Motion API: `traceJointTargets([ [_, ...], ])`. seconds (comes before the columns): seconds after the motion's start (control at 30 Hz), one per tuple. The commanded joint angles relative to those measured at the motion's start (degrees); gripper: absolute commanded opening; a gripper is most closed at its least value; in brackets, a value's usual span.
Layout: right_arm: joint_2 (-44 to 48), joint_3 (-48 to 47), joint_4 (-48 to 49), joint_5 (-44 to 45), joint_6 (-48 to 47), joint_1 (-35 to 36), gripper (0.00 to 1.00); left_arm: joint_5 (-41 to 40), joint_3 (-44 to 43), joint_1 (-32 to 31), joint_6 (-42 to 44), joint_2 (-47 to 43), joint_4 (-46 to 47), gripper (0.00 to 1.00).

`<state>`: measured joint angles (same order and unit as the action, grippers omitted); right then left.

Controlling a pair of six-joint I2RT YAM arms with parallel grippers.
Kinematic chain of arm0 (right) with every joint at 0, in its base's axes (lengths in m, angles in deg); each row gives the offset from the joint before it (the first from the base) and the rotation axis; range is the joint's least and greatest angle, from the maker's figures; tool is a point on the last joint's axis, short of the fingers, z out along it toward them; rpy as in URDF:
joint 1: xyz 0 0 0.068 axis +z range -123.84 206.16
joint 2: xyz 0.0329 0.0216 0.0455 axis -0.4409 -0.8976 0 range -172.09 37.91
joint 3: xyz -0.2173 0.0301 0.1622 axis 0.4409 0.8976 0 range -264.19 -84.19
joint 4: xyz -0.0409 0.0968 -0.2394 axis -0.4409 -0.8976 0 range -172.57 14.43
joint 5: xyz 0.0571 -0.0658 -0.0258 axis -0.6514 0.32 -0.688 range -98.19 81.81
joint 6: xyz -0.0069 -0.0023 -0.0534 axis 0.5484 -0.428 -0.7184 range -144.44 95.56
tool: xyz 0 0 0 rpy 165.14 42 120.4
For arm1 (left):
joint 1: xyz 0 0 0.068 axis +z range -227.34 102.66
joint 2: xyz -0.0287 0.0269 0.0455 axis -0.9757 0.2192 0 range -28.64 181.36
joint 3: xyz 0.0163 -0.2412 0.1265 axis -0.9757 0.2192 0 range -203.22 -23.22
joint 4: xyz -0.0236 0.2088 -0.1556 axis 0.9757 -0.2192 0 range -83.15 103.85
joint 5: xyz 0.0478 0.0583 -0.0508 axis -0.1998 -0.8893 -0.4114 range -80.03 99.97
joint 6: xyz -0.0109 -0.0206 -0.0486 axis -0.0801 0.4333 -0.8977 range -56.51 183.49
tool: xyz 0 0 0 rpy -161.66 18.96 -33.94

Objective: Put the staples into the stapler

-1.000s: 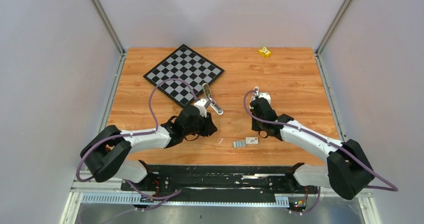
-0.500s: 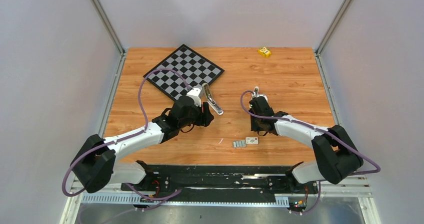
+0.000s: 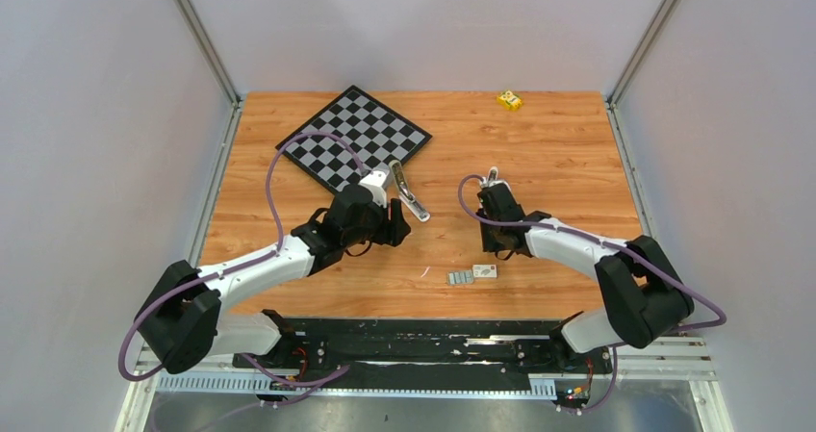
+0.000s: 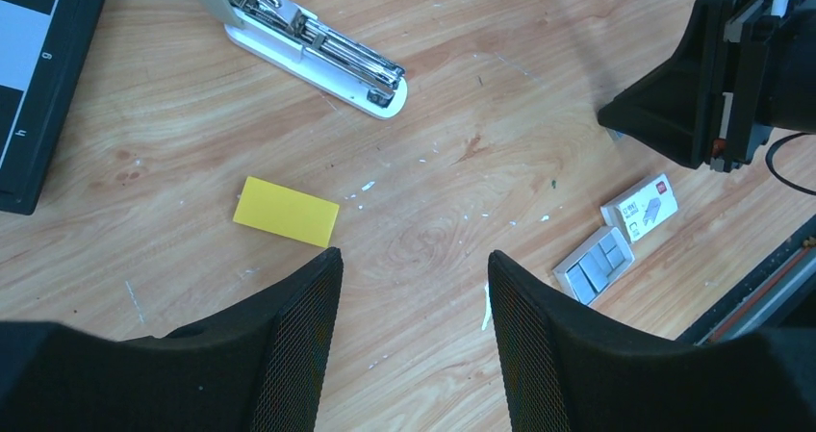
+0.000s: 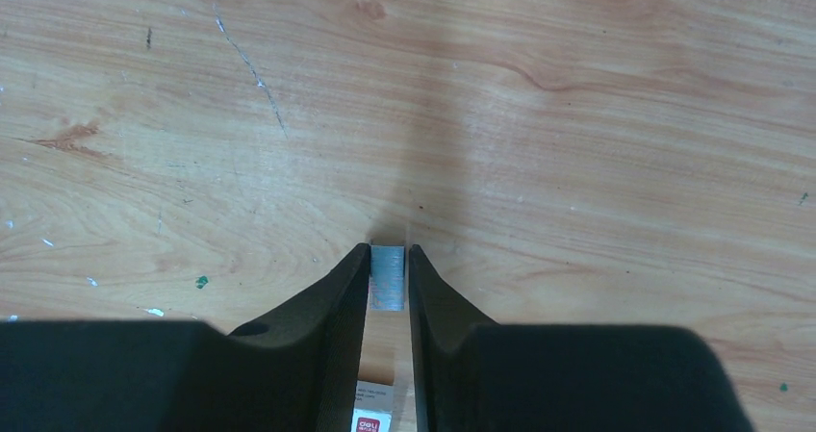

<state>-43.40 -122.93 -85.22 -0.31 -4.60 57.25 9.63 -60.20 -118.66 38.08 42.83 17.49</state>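
The stapler (image 3: 409,193) lies open on the wooden table by the chessboard's corner; in the left wrist view (image 4: 308,42) its metal tray and white base show. My left gripper (image 4: 414,264) is open and empty, hovering just near of the stapler (image 3: 390,228). My right gripper (image 5: 388,259) is closing on a short silvery strip of staples (image 5: 388,276), down at the table right of the stapler (image 3: 502,244). More staples (image 4: 597,264) lie in a small grey tray by the table's near edge (image 3: 461,277).
A small white labelled box (image 3: 485,271) lies beside the tray, also seen in the left wrist view (image 4: 640,206). A flat yellow block (image 4: 287,211) lies under my left gripper. A chessboard (image 3: 354,139) sits far left; a yellow object (image 3: 509,99) far right.
My left arm has reached forward toward the stapler. My right arm has lowered toward the table, closing on the staple strip. The stapler has not moved.
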Motion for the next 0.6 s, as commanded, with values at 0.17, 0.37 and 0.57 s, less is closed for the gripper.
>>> traceJointTargets([
  [0.17, -2.3, -2.1, -3.3, 0.7, 3.1, -1.0, 0.22, 2.7, 0.0, 0.5, 0.2, -1.9, 0.0, 0.58],
  [0.37, -1.8, -2.9, -4.4, 1.5, 3.9, -1.0, 0.21, 2.5, 0.6, 0.4, 0.6, -3.1, -1.1, 0.58],
  [0.57, -0.4, -6.8, -6.2, 4.3, 5.0, -1.2, 0.19, 1.4, -1.1, 0.5, 2.0, -4.0, -4.7, 0.57],
])
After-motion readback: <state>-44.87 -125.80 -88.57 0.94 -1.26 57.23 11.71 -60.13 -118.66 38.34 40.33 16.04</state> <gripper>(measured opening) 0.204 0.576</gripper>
